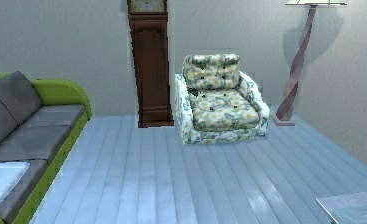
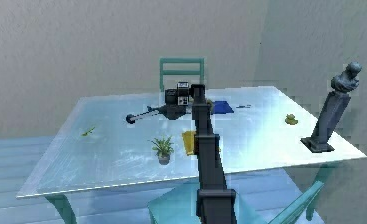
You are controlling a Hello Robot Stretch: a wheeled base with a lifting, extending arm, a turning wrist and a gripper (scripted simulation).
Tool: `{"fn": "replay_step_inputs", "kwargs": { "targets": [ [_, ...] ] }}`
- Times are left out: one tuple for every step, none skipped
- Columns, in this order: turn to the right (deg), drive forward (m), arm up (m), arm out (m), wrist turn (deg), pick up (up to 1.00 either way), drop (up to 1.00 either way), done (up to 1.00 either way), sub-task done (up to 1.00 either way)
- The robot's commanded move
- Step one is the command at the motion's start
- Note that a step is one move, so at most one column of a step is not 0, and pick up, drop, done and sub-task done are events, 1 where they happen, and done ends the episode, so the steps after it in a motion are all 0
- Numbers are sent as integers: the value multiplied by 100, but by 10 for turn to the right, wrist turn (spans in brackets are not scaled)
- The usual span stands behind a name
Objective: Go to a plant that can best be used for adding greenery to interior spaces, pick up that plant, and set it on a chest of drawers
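Observation:
A small potted plant with spiky green leaves stands on the glass table, near its front edge. The dark arm rises from the bottom edge, just right of the plant. My gripper lies farther back over the table, its thin fingers pointing left. Bare tabletop lies behind its far end, and it holds nothing. A tiny green sprig lies at the table's left, and another small green thing sits at its right.
A dark statue stands on the table's right end, with a yellow object and a blue one near the arm. Teal chairs flank the table. Ahead are a floral armchair, a tall clock, a green sofa and a floor lamp.

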Motion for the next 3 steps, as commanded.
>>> {"fn": "replay_step_inputs", "kwargs": {
  "targets": [
    [0,0,0,0,150,0,0,0,0],
    [0,0,-30,0,0,0,0,0,0],
    [0,0,0,0,0,100,0,0,0]
  ]
}}
